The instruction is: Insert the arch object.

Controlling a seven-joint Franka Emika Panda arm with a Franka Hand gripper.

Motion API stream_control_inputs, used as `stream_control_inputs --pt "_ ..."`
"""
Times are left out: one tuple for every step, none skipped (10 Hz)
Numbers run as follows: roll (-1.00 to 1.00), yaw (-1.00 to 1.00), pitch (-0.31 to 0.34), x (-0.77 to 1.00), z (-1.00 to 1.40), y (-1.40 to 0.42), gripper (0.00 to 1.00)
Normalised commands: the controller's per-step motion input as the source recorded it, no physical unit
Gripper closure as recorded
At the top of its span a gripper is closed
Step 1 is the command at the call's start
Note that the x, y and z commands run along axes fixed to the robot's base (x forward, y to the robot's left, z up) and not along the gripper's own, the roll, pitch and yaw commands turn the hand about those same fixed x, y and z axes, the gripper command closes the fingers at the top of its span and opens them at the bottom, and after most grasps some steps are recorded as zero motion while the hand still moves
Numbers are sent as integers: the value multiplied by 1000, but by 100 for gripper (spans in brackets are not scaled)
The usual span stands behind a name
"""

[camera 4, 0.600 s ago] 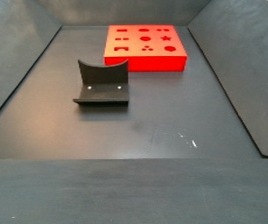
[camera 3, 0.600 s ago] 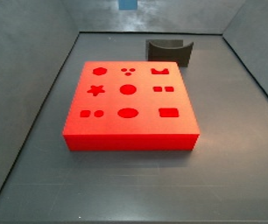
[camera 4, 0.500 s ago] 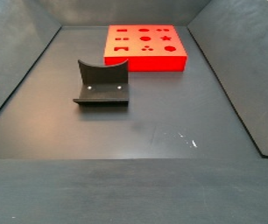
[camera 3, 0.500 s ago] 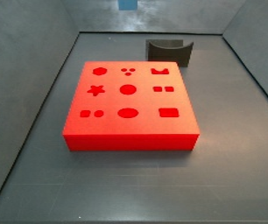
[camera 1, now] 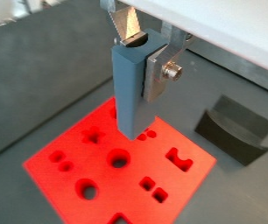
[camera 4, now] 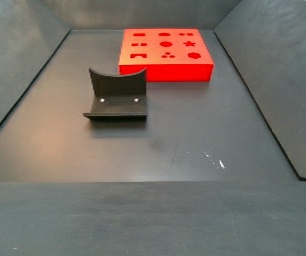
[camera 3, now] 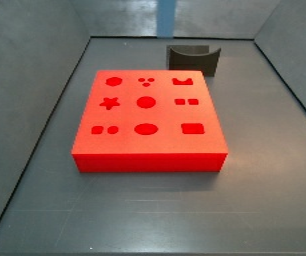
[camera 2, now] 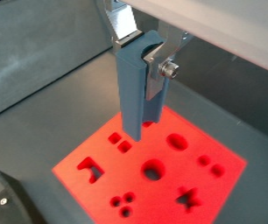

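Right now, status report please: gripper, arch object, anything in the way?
Gripper high over red board, shut on blue-grey piece. Notch visible on it; arch hole empty. Fixture beside board, clear.

We find the red board [camera 3: 149, 150] flat on the floor [camera 3: 269, 190], mid-tray. The fixture [camera 3: 193, 58] stands on the floor near one corner of the board, apart from it. The gripper [camera 1: 144, 80] hangs above the board, clamping the arch object [camera 1: 130, 105] upright and clear of it.
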Motion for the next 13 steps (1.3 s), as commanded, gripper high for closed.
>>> stream_control_inputs --pt "30 -620 27 640 -486 269 100" --pt "0 -826 0 383 -420 171 100" --pt "0 -940 0 217 -400 123 100" --pt "0 -969 0 174 -383 100 100" --pt "0 -1000 -3 123 -346 60 100" --pt "-6 -1000 -11 126 -317 49 100" --pt "-4 -1000 -10 117 -317 46 100" --pt "-3 -1000 -7 103 -309 37 100" --pt "-9 -1000 -27 86 -231 23 100" --pt "-21 -1000 -47 97 -186 26 100" --pt "0 -860 -60 303 -146 154 100" --pt "150 -609 0 606 -300 169 100" --pt "220 -437 0 726 -340 220 100"
